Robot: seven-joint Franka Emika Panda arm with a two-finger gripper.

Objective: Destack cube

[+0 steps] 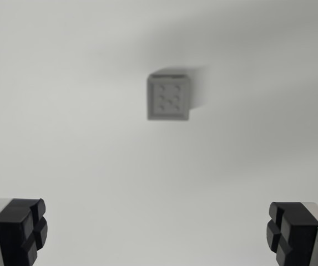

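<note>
A grey cube (168, 97) with several round dimples on its top face sits on a pale surface, a little above the middle of the wrist view. The picture is blurred, so I cannot tell whether another cube lies under it. My gripper (157, 230) is open, its black fingertips (24, 227) showing in the two bottom corners. Nothing is between them. The cube lies well beyond the fingertips, roughly centred between them.
The pale grey surface (64, 138) fills the whole view. A soft shadow (203, 83) falls to the right of the cube and above it.
</note>
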